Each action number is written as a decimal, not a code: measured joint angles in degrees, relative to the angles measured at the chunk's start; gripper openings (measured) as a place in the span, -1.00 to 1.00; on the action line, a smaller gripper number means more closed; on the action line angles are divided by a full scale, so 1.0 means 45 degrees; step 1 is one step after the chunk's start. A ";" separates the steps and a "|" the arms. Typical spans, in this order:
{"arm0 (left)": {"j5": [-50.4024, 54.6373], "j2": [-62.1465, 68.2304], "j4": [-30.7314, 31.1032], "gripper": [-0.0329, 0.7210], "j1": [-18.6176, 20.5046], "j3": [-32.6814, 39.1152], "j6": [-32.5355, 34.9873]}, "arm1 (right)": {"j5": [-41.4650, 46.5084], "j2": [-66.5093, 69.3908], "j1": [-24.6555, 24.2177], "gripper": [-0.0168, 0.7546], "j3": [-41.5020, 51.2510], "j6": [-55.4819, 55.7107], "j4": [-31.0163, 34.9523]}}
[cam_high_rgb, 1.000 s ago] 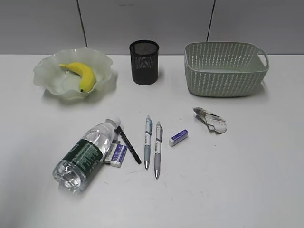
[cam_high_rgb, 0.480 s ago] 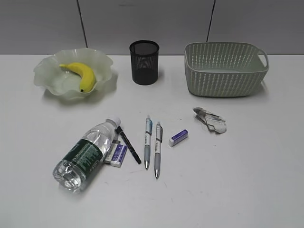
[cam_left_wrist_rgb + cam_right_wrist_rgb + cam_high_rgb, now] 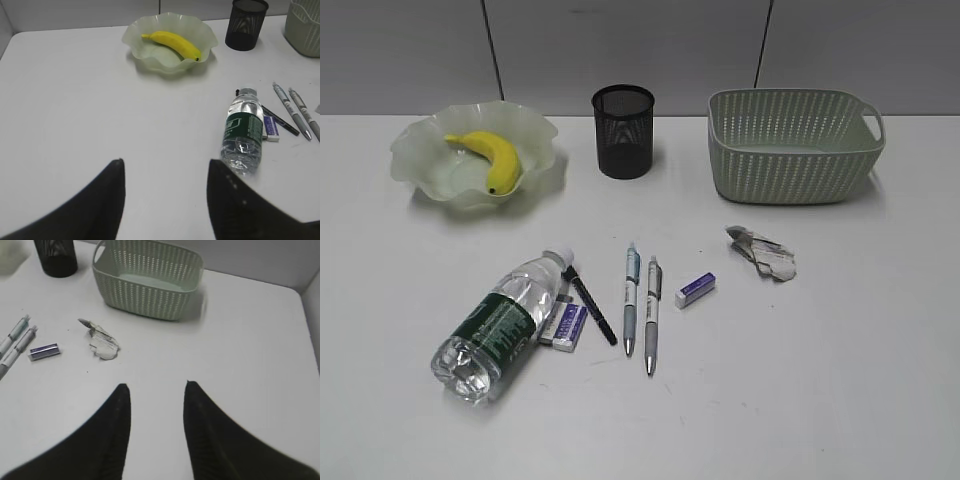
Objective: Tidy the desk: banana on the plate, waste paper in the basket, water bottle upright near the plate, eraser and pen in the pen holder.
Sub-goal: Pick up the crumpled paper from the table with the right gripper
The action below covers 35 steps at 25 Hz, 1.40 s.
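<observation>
The banana (image 3: pixel 492 157) lies in the pale green wavy plate (image 3: pixel 420 160) at the back left. The water bottle (image 3: pixel 502 322) lies on its side at the front left, next to a black pen (image 3: pixel 590 305) and an eraser (image 3: pixel 566 327). Two grey pens (image 3: pixel 640 310) and a second eraser (image 3: pixel 695 289) lie mid-desk. The waste paper (image 3: pixel 763 253) lies in front of the basket (image 3: pixel 792 146). The pen holder (image 3: pixel 623 131) stands at the back centre. My left gripper (image 3: pixel 165 165) is open and empty, short of the bottle (image 3: pixel 243 132). My right gripper (image 3: pixel 156 386) is open and empty, short of the paper (image 3: pixel 101 341).
The white desk (image 3: pixel 820 380) ends at a grey panelled wall behind the plate, pen holder and basket. Neither arm shows in the exterior view. The basket (image 3: pixel 150 280) looks empty in the right wrist view.
</observation>
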 joint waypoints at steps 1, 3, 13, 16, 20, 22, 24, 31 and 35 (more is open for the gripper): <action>-0.0016 0.0000 0.0000 0.13 0.0000 0.0000 0.0028 | -0.0120 0.1240 0.0188 -0.17 -0.0437 -0.0388 0.0172; -0.0030 0.0000 0.0000 0.13 0.0000 0.0000 0.0042 | -0.0191 0.3247 0.0612 -0.10 -0.1182 -0.0848 0.0239; -0.0080 0.0000 -0.0207 0.13 0.0000 0.0000 0.0084 | -0.0399 1.2096 0.3440 0.29 -0.6106 -0.1607 -0.0620; -0.0080 0.0000 -0.0207 0.13 0.0000 0.0000 0.0084 | -0.0410 1.4213 0.3895 0.34 -0.7286 -0.1569 -0.0689; -0.0080 0.0000 -0.0207 0.13 0.0000 0.0000 0.0107 | -0.0398 1.6609 0.4019 0.43 -0.8323 -0.1008 -0.0837; -0.0080 0.0000 -0.0207 0.13 0.0000 0.0000 0.0120 | -0.0411 1.7560 0.4019 0.45 -0.8597 -0.0858 -0.0963; -0.0080 0.0000 -0.0207 0.13 0.0000 0.0000 0.0120 | -0.0459 1.8395 0.4019 0.45 -0.8864 -0.0762 -0.1025; -0.0080 0.0000 -0.0207 0.13 0.0000 0.0000 0.0120 | -0.1146 2.0195 0.3978 0.37 -0.9468 -0.0267 -0.1234; -0.0080 0.0000 -0.0207 0.13 0.0000 0.0000 0.0120 | -0.0825 2.0492 0.3965 -0.34 -0.9489 -0.0227 -0.1245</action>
